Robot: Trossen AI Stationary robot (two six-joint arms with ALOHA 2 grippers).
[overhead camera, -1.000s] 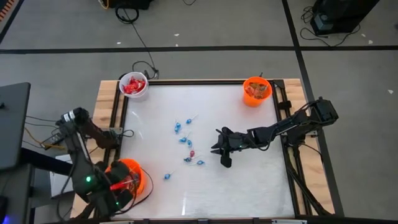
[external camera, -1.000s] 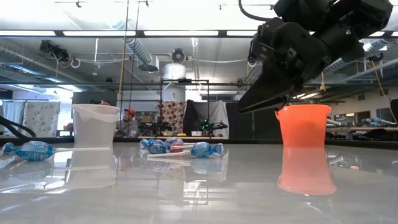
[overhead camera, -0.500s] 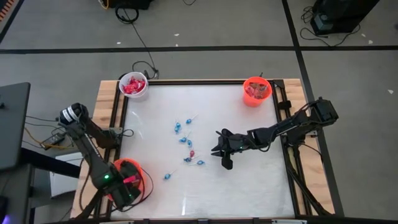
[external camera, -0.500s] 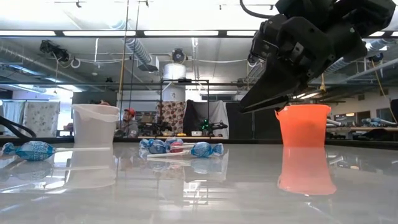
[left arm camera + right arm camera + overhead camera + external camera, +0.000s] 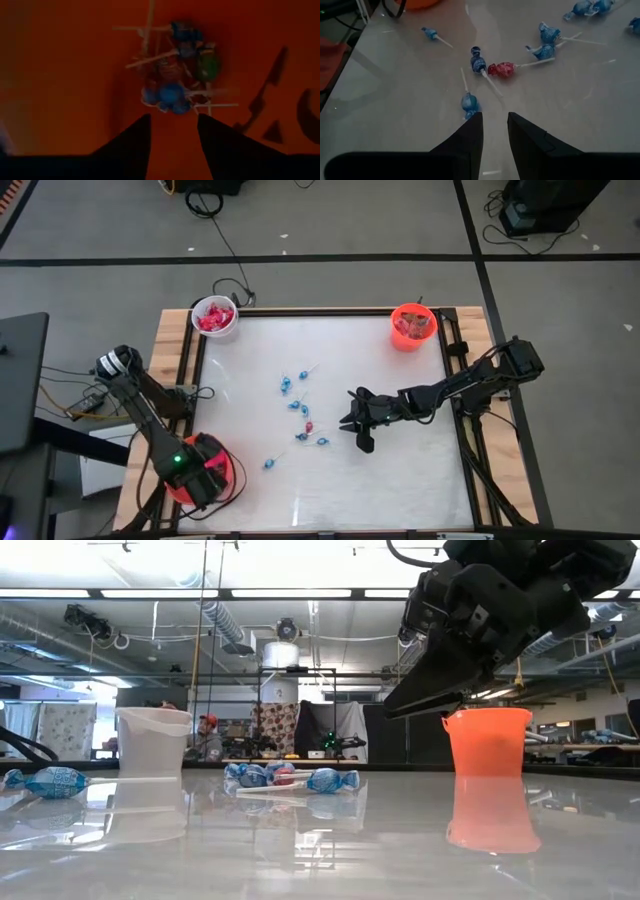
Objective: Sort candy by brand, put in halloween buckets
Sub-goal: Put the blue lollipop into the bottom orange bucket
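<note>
Several blue-wrapped lollipops (image 5: pixel 296 406) and a red one (image 5: pixel 502 69) lie loose on the white table, mid-left. My left gripper (image 5: pixel 172 117) points straight down inside the larger orange bucket (image 5: pixel 222 470) at the near left corner. It stands open above a heap of lollipops (image 5: pixel 175 75) on the bucket's floor, with nothing between its fingers. My right gripper (image 5: pixel 495 114) hovers open, slanting down, just right of the loose candy; a blue lollipop (image 5: pixel 469 103) lies just ahead of its tips. A white bucket (image 5: pixel 215 317) with red packets stands far left, a small orange bucket (image 5: pixel 412 326) far right.
Wooden rails (image 5: pixel 170 360) edge the table's left and right sides, with cables beside them. One blue lollipop (image 5: pixel 268 463) lies apart, nearer the front. The right half of the table between the candy and the right rail holds only my right arm (image 5: pixel 440 392) and, at the far end, the small orange bucket.
My left gripper has sunk from above the larger orange bucket down into it. My right gripper has kept still, and the loose candy on the table has not shifted.
</note>
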